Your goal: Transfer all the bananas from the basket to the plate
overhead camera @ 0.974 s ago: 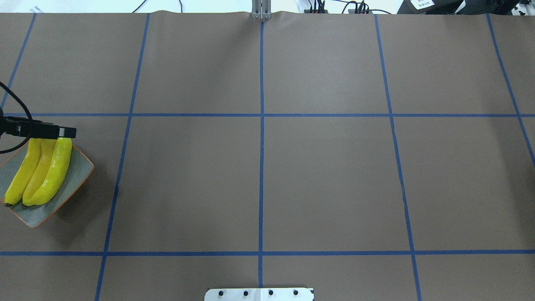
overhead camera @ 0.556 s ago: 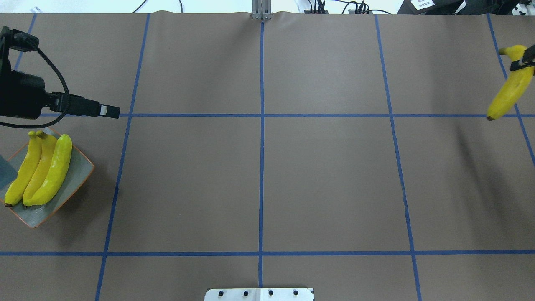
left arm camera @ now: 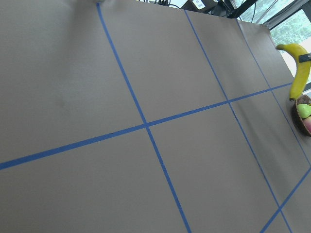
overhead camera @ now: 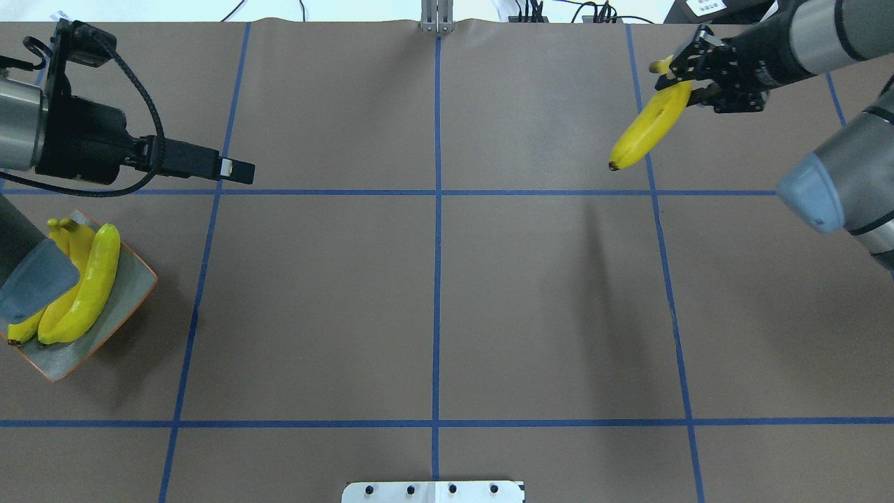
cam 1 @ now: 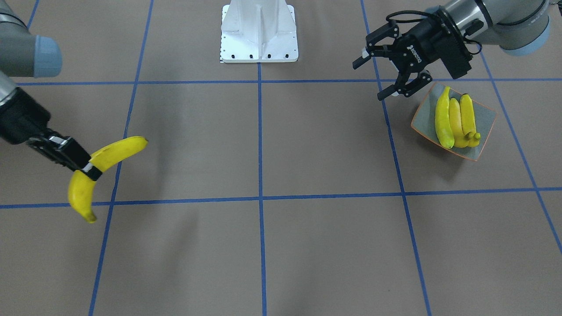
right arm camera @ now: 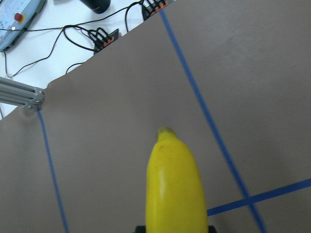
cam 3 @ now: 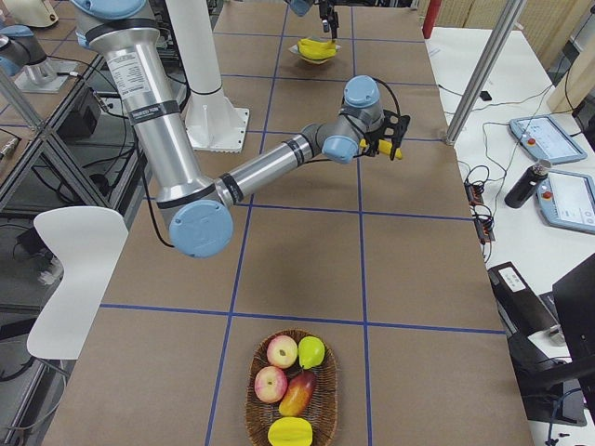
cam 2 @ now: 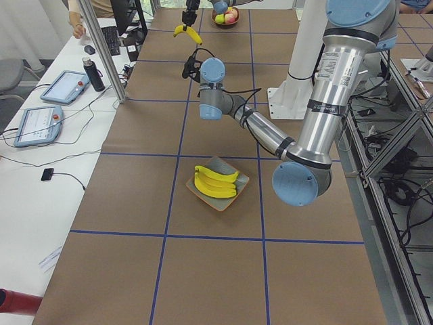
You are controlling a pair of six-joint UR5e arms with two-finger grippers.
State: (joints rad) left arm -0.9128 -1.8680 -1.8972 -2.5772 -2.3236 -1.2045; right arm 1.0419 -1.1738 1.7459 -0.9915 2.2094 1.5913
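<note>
You have three bananas [cam 1: 455, 119] lying side by side on the plate [cam 1: 485, 115], which sits on the tabletop [overhead camera: 433, 307] at the robot's left end. The fourth banana [overhead camera: 642, 133] is in the air over the far right part of the tabletop. The right fingers [cam 1: 91, 170] are clamped across its body, and it touches nothing else and is well apart from the plate. The basket [cam 3: 324, 409] stands at the robot's right end. It holds apples and other fruit, and no banana shows in it as far as the side view lets you tell. So the emptying looks finished, and I would put the task at about three quarters done. What is left is to bring this last banana the whole way across and set it down with the others. The left fingers [overhead camera: 237, 170] are spread wide and hold nothing. They hang above the tabletop near the plate, on its inner side. That suggests you may want a hand-over in the middle rather than one long reach. The plate has a bare strip beside the outermost banana, so the fourth should fit there lying the same way.
</note>
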